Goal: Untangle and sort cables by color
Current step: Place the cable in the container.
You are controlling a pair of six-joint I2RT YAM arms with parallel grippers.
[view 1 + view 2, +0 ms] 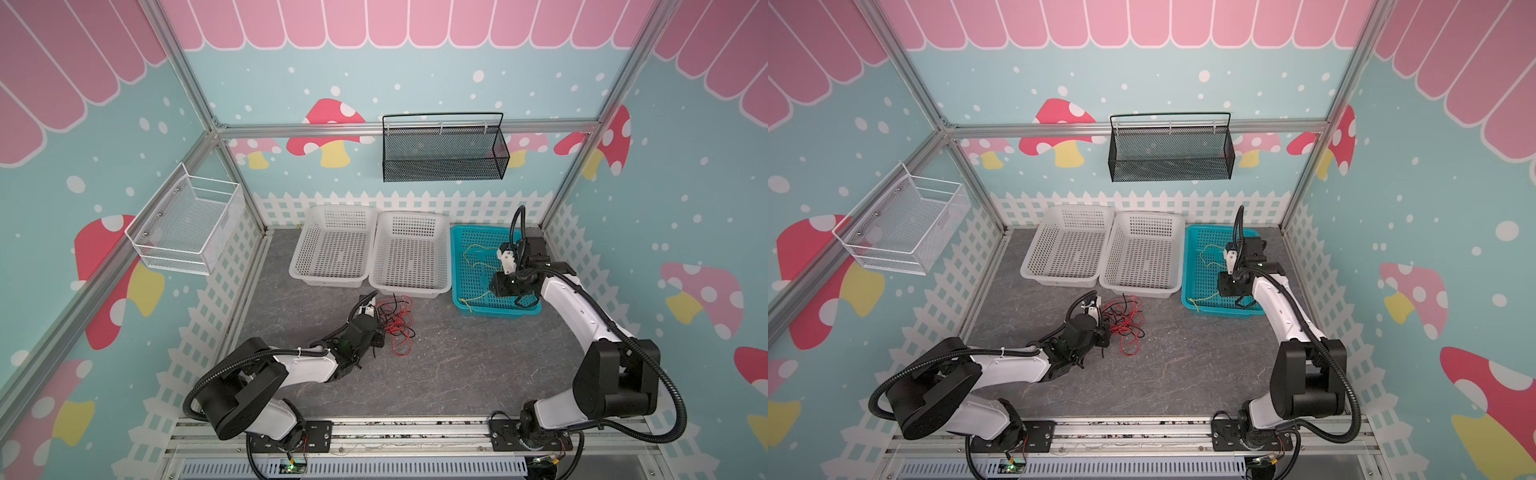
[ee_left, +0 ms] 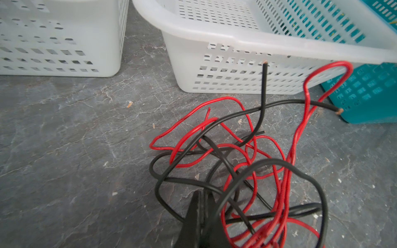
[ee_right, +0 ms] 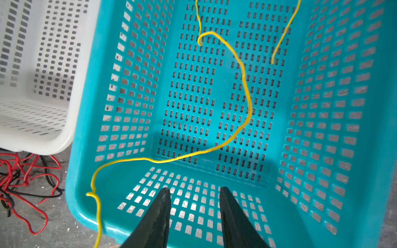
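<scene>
A tangle of red and black cables (image 1: 397, 322) (image 1: 1125, 322) (image 2: 247, 161) lies on the grey table in front of the baskets. My left gripper (image 1: 383, 332) (image 1: 1106, 332) (image 2: 203, 194) is shut with its tips inside this tangle; a black strand crosses the tips, and whether it is pinched is unclear. A yellow cable (image 1: 476, 297) (image 3: 247, 103) lies in the teal basket (image 1: 455, 270) (image 3: 83, 154), one end hanging over its near rim. My right gripper (image 1: 524, 302) (image 1: 1246, 302) (image 3: 195, 189) is open over the basket's near wall, with nothing between its fingers.
Two white baskets (image 1: 328, 277) (image 1: 409, 286) stand side by side left of the teal one, both bare inside. A black mesh basket (image 1: 444, 153) hangs on the back wall and a white wire basket (image 1: 187, 224) on the left wall.
</scene>
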